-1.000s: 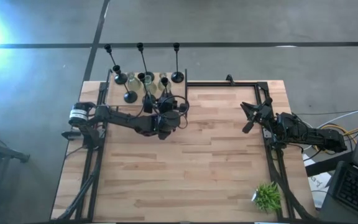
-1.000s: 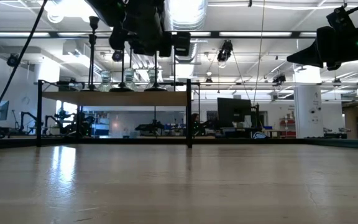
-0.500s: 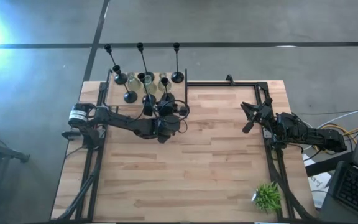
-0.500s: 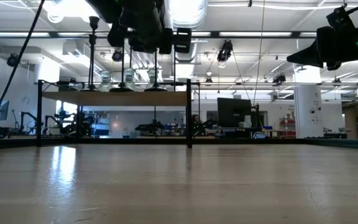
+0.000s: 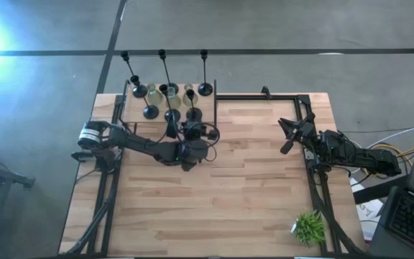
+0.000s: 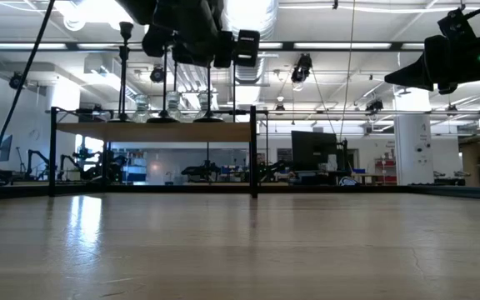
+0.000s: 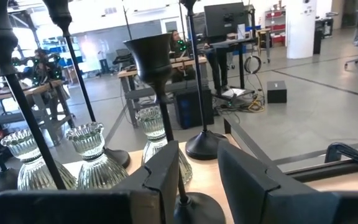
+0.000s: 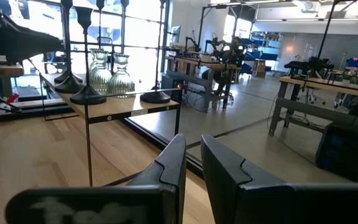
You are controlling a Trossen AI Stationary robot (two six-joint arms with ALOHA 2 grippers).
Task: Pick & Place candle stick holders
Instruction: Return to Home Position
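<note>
Left end effector (image 5: 192,129) released, empty, has backed off shelf (image 6: 152,132) toward worktop (image 5: 214,201) ctr. Candle stick holders (image 5: 169,93), black + glass, all on shelf, far-left corner. Placing looks done; arm homing. Right arm parked at right edge.

1. Pale-green glass candle stick holders (image 7: 92,163): three, in a row on the shelf (image 6: 157,132) at the counter's (image 5: 250,201) 11 o'clock.
2. Black candle stick holders (image 5: 205,89): at least five bases show from above, three with tall stems. The left arm hides part of the shelf.
3. Hands: two, the left hand (image 7: 197,152) and the right hand (image 8: 193,140).
4. Potted plant (image 5: 308,226): one, at 5 o'clock.
</note>
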